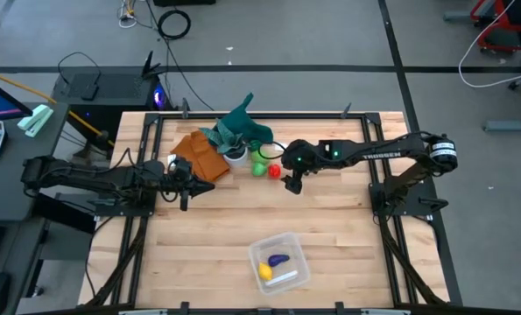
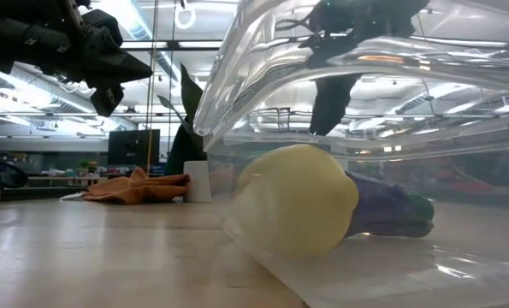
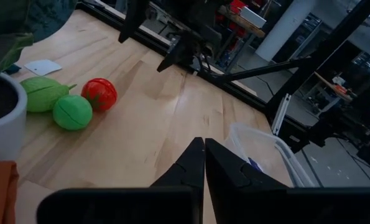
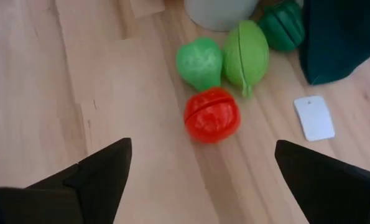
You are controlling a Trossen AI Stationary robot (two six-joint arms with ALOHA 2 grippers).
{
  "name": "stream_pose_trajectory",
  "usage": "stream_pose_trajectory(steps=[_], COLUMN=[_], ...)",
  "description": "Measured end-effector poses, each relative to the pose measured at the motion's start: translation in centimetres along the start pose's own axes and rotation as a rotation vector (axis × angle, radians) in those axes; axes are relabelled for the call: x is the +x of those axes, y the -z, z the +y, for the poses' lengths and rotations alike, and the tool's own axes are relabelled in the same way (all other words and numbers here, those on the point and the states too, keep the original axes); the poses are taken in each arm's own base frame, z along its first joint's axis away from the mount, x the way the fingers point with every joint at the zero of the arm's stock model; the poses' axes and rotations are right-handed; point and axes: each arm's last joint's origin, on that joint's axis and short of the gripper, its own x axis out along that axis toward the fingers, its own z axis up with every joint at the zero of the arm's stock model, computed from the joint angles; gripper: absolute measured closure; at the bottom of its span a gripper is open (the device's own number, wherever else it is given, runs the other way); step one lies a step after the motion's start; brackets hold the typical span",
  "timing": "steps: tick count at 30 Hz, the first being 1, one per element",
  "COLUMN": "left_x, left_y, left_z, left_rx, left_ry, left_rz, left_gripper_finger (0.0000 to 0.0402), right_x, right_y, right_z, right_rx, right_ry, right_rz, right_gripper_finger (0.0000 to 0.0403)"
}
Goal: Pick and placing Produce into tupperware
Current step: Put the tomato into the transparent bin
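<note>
A red toy (image 4: 212,115) and two light green toys (image 4: 200,62) (image 4: 247,53) lie on the table by the white pot (image 1: 235,157). They also show in the left wrist view as the red toy (image 3: 99,93) and the two green toys (image 3: 73,112). The clear container (image 1: 279,262) stands near the front edge and holds a yellow toy (image 2: 297,201) and a purple toy (image 2: 391,210). My right gripper (image 4: 203,177) is open and hovers just beside the red toy (image 1: 274,171), touching nothing. My left gripper (image 3: 203,158) is shut and empty at the table's left (image 1: 183,179).
An orange-brown cloth (image 1: 200,156) and the white pot with teal leaves (image 1: 242,127) sit at the back centre. A darker green toy (image 4: 284,25) lies by the pot. A small white card (image 4: 315,118) lies on the wood near the toys. Black frame rails edge the table (image 1: 146,140).
</note>
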Motion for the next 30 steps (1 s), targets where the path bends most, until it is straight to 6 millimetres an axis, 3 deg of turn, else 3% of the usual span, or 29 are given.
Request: stream_pose_trajectory(steps=[11, 16, 24, 30], left_x=[0.0, 0.0, 0.0, 0.0], left_y=[0.0, 0.0, 0.0, 0.0], left_z=[0.0, 0.0, 0.0, 0.0], left_rx=[-0.005, -0.01, -0.032, -0.032], left_ry=[0.0, 0.0, 0.0, 0.0], left_rz=[0.0, 0.0, 0.001, 0.001], left_gripper_finger=[0.0378, 0.0382, 0.0386, 0.0378], right_x=[0.6, 2.3, 5.2, 6.9], right_y=[-0.1, -0.5, -3.6, -4.0], right_z=[-1.5, -1.8, -1.7, -1.8], right_rx=[0.024, -0.025, -0.171, -0.239], right_ry=[-0.017, -0.055, -0.063, -0.081], right_rz=[0.011, 0.053, 0.088, 0.17], right_gripper_finger=[0.005, 0.005, 0.005, 0.005])
